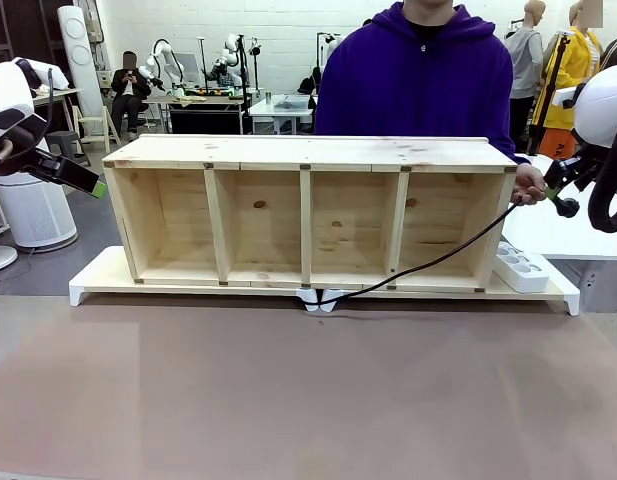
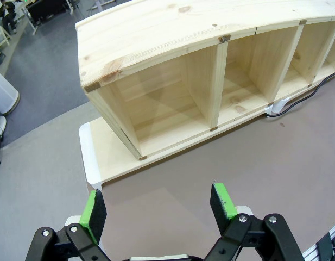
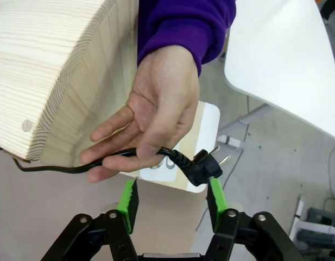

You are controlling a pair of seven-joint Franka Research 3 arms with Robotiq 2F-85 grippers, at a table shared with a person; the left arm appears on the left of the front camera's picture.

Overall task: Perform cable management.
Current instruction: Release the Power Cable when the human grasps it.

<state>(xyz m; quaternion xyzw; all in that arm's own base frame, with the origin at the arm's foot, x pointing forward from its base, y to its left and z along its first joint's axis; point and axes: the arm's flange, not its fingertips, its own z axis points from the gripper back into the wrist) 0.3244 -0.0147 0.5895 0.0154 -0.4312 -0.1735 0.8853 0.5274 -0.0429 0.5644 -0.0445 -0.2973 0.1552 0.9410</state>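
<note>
The cable is a thin black cord. It runs from white clips at the shelf's front middle up to a person's hand at the shelf's right end. In the right wrist view that hand holds the cable just behind its black plug. My right gripper is open, and the plug hangs just beyond its green fingertips, close to the right one. My left gripper is open and empty above the table, in front of the wooden shelf's left end.
The wooden four-bay shelf stands on a white base board. A white power strip lies on the board's right end. A white table stands to the right. The person in purple stands behind the shelf.
</note>
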